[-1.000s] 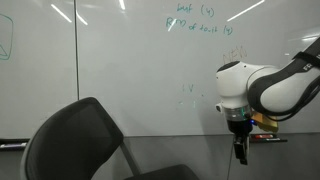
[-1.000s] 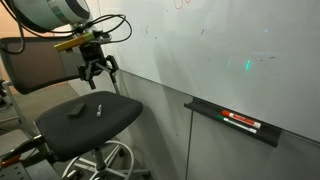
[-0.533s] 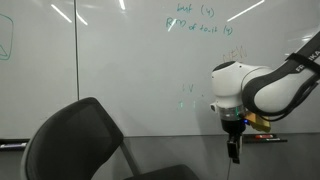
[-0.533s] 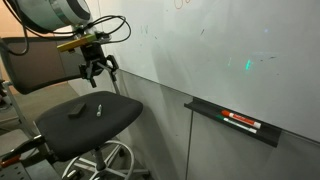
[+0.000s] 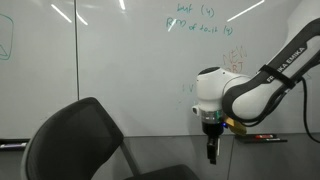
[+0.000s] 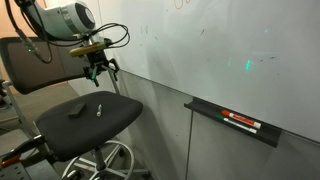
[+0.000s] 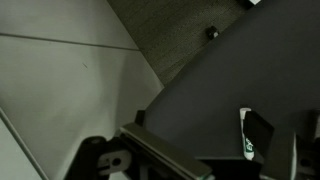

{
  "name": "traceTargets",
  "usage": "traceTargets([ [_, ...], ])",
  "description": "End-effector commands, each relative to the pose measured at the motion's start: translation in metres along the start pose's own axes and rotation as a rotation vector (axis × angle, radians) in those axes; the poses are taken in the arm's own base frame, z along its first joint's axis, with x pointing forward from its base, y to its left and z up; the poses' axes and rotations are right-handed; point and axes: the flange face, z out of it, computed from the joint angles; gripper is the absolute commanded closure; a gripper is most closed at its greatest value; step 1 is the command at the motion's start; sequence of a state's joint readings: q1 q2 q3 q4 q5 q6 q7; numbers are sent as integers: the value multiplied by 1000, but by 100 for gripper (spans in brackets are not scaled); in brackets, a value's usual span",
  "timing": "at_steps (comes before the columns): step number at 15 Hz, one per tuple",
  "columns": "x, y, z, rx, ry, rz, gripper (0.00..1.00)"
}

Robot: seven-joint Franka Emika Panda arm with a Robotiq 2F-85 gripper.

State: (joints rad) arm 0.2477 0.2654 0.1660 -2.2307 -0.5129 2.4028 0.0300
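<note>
And here's the arm [image 6: 55,18] reaching in over the chair [image 5: 75,140], with the end effector [image 6: 103,78] hanging in the air above the seat [image 6: 115,125], fingers pointing down and spread wide, nothing between them. You can see it in both exterior views: it is dark and slim against the whiteboard [image 5: 100,70] from one side [image 5: 211,154], and splayed open over the cushion from the other. The one to watch is the marker [image 6: 99,108], lying flat on the seat near the middle, roughly under the end effector but clearly apart from it, no contact at all. Just beside it, towards the backrest, sits a dark piece [image 6: 74,113]; too small to say what it is. The wrist view picks up the marker [image 7: 252,138] too: a pale barrel with green print and a dark end, well over to the right of the picture, so to my eye the fingers are not yet squared up on it. Off to the side, well away from the action, the tray [image 6: 205,110] under the whiteboard holds a couple of pens [image 6: 242,122], and nobody's near those. So where do we stand? By my reading, very early: the approach over the chair is made, the fingers are as wide as they go, but there is no descent to the cushion, no closing, no lift. The marker lies untouched, and everything that involves actually handling it is left to do.
</note>
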Motion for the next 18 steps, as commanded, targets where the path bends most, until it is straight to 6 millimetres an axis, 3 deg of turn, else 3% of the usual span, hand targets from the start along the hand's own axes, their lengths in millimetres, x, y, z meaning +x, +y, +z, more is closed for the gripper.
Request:
traceTargets([
  [1,33,1,17,0,56,-103,0],
  [8,61,-18,59,64,74,-200,0],
  [18,79,-74,99,165,43,-314,0],
])
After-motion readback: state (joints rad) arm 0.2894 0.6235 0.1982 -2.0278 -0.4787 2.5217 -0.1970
